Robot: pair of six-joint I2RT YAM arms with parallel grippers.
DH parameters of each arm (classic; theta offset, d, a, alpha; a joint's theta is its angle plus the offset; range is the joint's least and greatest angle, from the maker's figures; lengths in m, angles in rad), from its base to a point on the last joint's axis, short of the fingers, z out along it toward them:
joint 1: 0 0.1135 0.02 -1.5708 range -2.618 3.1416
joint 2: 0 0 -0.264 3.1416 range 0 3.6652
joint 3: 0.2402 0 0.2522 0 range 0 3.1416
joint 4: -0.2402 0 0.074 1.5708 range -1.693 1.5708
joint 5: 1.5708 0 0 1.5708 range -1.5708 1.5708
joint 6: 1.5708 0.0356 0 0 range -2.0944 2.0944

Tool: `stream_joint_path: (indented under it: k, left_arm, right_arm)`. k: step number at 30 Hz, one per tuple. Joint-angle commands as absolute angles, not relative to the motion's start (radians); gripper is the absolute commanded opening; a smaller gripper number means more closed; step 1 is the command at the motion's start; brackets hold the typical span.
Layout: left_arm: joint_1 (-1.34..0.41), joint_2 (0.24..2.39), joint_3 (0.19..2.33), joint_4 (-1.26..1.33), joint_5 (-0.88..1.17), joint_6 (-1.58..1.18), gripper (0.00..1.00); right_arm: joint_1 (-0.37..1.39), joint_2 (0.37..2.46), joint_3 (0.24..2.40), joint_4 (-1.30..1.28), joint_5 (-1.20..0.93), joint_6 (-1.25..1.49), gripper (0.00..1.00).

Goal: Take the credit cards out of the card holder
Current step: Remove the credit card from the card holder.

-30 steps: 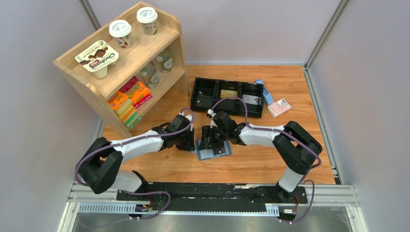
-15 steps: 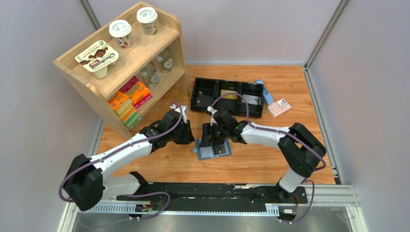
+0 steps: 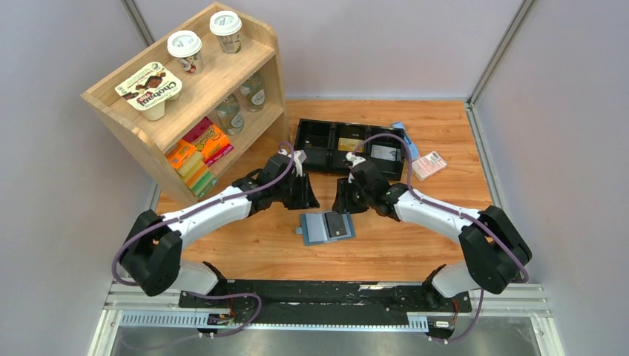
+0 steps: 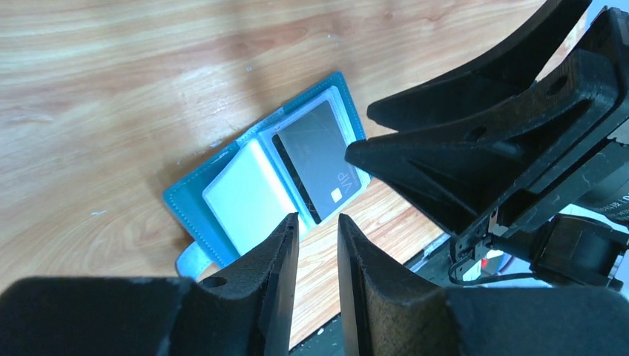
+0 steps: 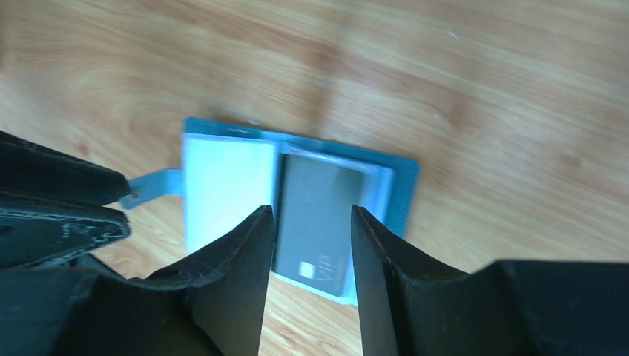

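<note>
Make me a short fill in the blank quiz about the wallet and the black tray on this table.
The card holder lies on the table, not closed but ___.
The black credit card in it bears the letters ___.
The tray has ___ compartments.
The gold card lies in its ___ compartment.
Missing words: open; VIP; three; middle.
</note>
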State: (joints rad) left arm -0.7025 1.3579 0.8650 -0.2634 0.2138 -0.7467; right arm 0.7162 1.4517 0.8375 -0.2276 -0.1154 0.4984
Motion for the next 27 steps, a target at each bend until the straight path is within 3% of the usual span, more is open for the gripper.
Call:
stream_joint_path:
  k: [1,13,27]
  left_arm:
    - [-0.703,1.442,0.900,-0.198,0.307,-0.819,0.34]
    - [-0.738,1.578,0.847,-0.100,0.299,-0.916,0.35]
    - [-0.750,1.598,0.762,-0.028,0.267,-0.988,0.36]
  right_arm:
    - [0.686,1.422,0.781,-0.232,-0.123,0.485,0.45]
    - [0.673,1.439,0.707,-0.143,-0.233,0.474,0.34]
    - [0.673,1.451,0.689,-0.120,-0.250,0.436,0.33]
